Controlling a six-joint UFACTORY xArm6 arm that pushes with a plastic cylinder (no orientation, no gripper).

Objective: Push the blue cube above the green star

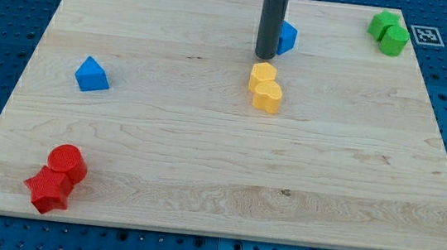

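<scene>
Half the blue cube (287, 38) hides behind my tip (265, 57), touching it; no end effector shows.

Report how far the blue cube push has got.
Done: nothing visibly finished; the blue cube sits well to the view's left of the green block at the top right corner. In hand: my tip stands against the cube's left side. Left: pushing the cube rightward to a spot above the green block.

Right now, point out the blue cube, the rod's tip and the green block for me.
blue cube (287, 38), camera view, its visible right-hand face.
my tip (265, 57), camera view, the rod's very end.
green block (390, 32), camera view, its top, middle.
</scene>
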